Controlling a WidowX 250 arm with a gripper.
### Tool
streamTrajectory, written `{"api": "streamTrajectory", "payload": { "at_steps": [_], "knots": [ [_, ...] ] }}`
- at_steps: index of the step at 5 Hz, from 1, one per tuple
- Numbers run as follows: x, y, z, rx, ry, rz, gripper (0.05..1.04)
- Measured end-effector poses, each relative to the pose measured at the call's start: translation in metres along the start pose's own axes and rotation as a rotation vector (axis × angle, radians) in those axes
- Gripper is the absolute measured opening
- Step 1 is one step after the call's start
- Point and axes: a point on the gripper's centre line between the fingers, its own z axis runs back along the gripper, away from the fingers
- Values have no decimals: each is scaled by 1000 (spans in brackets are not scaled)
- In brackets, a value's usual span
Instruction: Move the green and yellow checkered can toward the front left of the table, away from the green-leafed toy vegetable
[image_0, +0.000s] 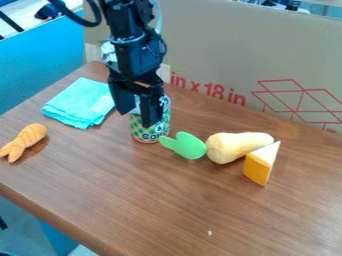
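Note:
The black gripper (139, 117) hangs down left of the table's middle, its two fingers apart. Directly behind and below them a green patterned can (148, 134) stands upright, partly covered by the right finger; I cannot tell whether they touch. Right of the can's base lies a flat green toy piece (189, 146) with a short stub. Beside it is a pale yellow-orange, pear-shaped toy (230, 146). An orange wedge with a white top (259, 166) stands at that toy's front right. To the gripper's left lies a folded turquoise cloth (81, 104). An orange twisted toy (25, 141) rests farther left.
The brown wooden table (153, 200) has its near edge running diagonally across the lower left. A large cardboard panel (227, 55) with red print rises along the table's back side. A blue panel (40, 70) stands beyond the left edge.

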Motion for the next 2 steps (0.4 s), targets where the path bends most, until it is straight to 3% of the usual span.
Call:
{"api": "streamTrajectory", "payload": {
  "at_steps": [1,2],
  "knots": [
    [16,3,-3,38,23,10,1010],
    [30,6,-1,54,10,20,1010]
  ]
}}
